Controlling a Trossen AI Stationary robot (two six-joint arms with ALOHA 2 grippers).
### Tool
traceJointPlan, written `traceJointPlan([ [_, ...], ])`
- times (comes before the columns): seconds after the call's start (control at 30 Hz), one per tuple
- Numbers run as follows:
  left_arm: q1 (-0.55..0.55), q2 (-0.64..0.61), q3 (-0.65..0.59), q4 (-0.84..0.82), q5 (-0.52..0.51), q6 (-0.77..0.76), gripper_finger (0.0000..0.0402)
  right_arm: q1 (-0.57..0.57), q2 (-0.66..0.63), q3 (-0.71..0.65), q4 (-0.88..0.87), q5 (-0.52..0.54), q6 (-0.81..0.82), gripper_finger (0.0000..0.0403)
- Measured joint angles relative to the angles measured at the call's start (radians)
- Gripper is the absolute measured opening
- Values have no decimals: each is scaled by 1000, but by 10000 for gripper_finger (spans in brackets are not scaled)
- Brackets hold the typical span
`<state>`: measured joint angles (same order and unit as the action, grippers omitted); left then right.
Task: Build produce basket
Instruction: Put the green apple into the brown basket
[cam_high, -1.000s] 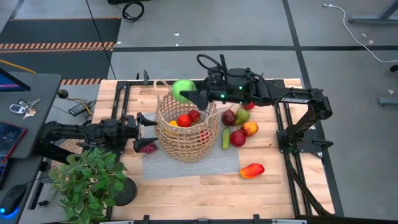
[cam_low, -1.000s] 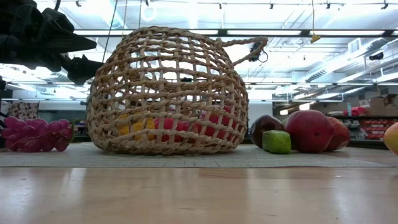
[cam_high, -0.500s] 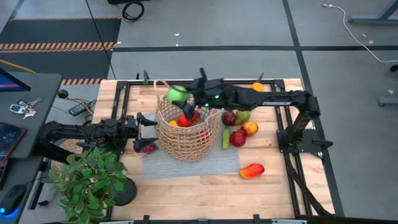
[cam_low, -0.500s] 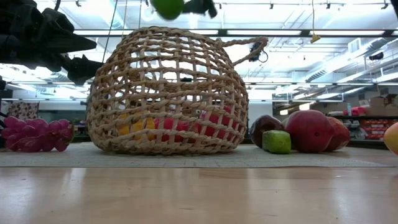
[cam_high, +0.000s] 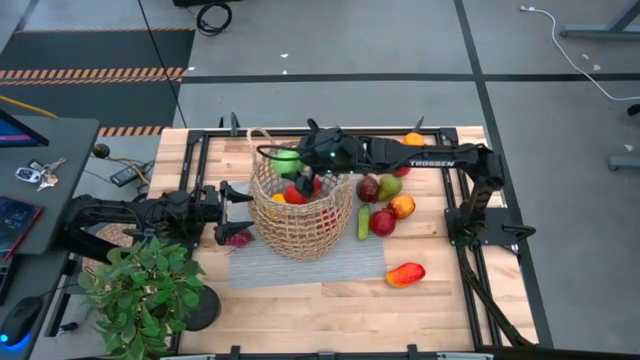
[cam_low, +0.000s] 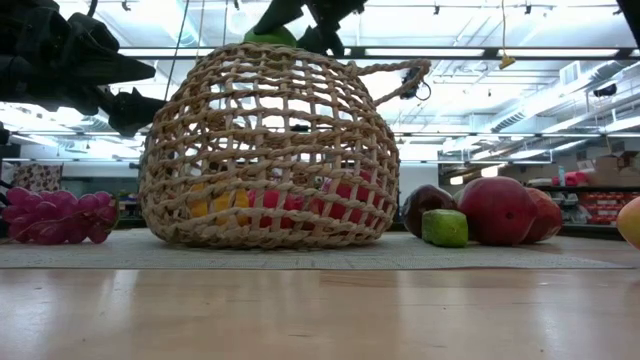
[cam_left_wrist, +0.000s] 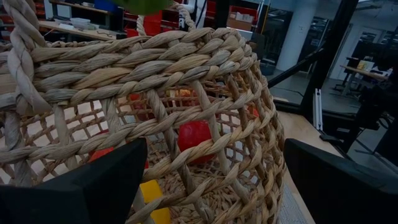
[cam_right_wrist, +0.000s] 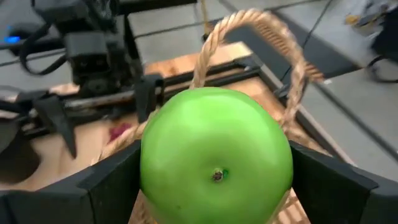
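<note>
The right gripper (cam_high: 296, 163), clamped on a green apple (cam_high: 287, 160), has come down from the basket's far side to hang just above its open mouth; a second ago the apple sat beyond the rim. The basket (cam_high: 300, 215) stands on a grey mat (cam_high: 300, 268) near the bench's middle, already holding red and yellow produce (cam_left_wrist: 194, 134). The drop looks close. The left gripper (cam_high: 232, 205) waits, fingers spread and empty, against the basket's left wall, grapes (cam_high: 237, 237) just beside it. More fruit (cam_high: 383, 205) lies right of the basket, with one piece (cam_high: 405, 273) nearer the front edge, so the job seems roughly half done.
</note>
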<state>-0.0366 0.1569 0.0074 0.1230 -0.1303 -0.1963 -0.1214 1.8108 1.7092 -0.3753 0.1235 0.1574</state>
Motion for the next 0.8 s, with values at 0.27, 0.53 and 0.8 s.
traceJointPlan([
  [0.27,0,0,0,0,0,0,386,-70,21,0,-125,-169,6,369],
  [0.53,0,0,0,0,0,0,386,-106,55,18,-252,-237,-2,369],
  [0.8,0,0,0,0,0,0,386,-110,55,20,-296,-240,15,369],
])
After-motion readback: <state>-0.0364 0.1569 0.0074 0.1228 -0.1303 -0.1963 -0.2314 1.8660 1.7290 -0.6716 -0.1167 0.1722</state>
